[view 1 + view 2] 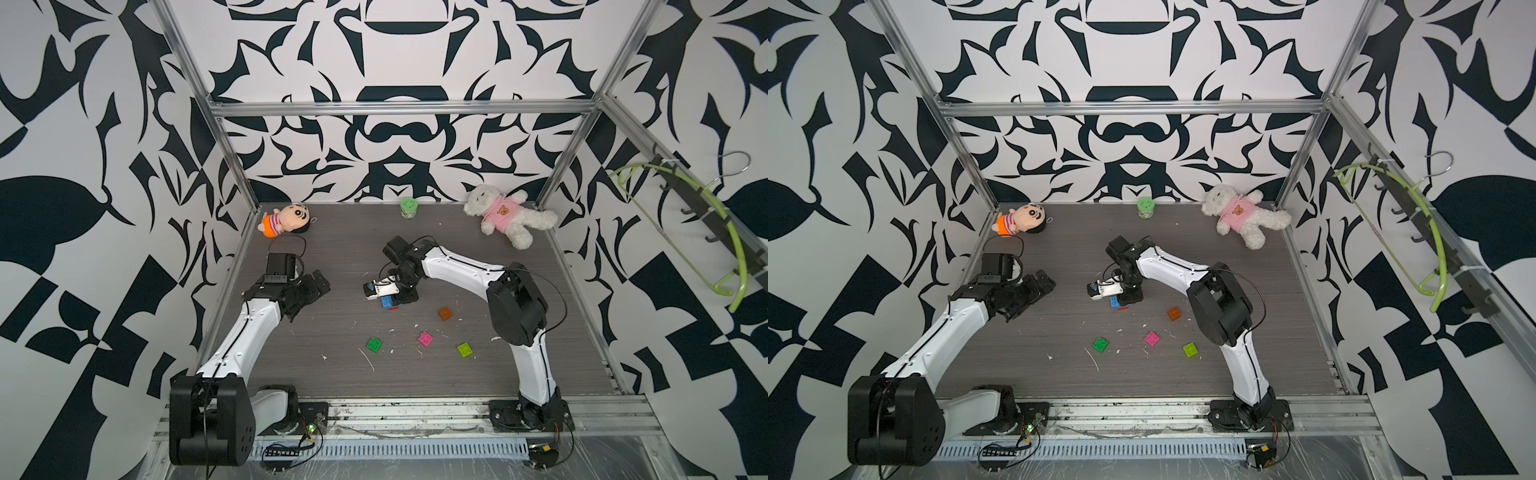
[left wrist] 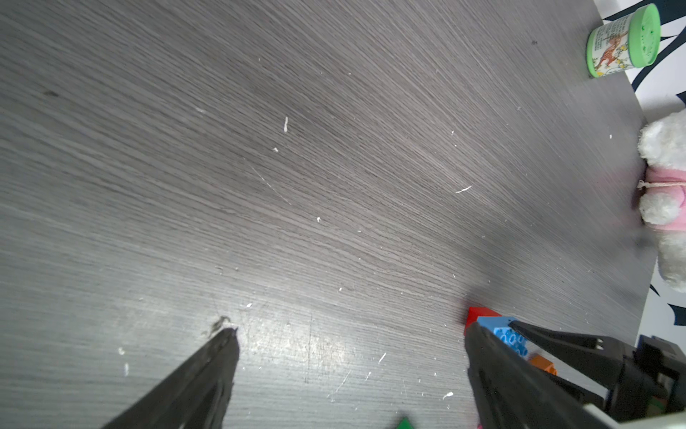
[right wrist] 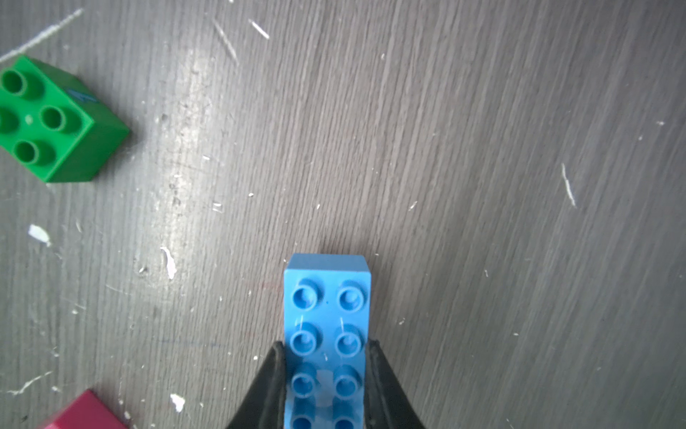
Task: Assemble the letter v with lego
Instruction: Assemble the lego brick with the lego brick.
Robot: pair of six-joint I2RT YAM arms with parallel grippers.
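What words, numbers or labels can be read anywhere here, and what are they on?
None can be read for certain.
tub with the green lid: paper label with a picture and fine print, too small and blurred to read.
dark green brick: a bluish mark on one side, too blurred to read.
teddy bear: bear face on its pink top, no words.
blue brick: no lettering visible on its studs.

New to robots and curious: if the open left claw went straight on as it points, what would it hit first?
Probably the bare table: ahead of the left gripper its wrist view shows only wood. The blue brick in the right gripper sits off to one side; depth is unclear.
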